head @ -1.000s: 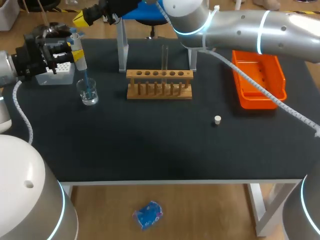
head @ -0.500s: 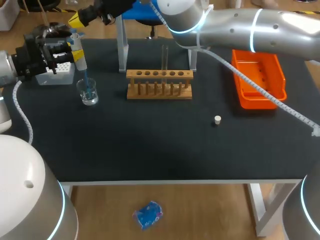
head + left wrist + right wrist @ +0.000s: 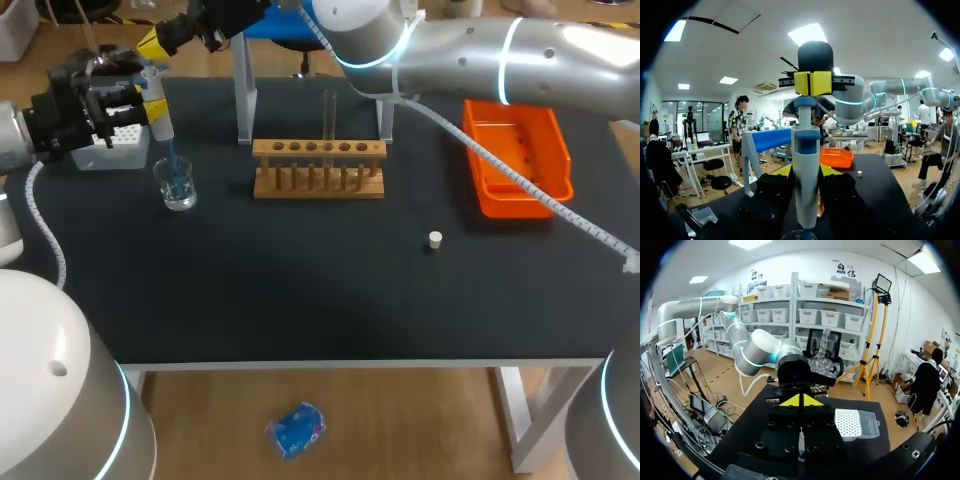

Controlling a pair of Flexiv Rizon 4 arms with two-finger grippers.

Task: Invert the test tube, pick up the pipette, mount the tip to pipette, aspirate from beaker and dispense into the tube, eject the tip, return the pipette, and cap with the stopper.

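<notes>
at the table's (image 3: 300,300) far left edge the left gripper (image 3: 140,100) clenched the pipette (image 3: 158,118) over the beaker (image 3: 177,187), closed right gripper (image 3: 157,40) above it.

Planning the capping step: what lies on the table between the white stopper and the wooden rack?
Nothing; the head view shows only bare black table between the stopper and the wooden rack.

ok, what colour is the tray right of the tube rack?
Orange. The tray shows best in the head view, right of the wooden rack.
</notes>
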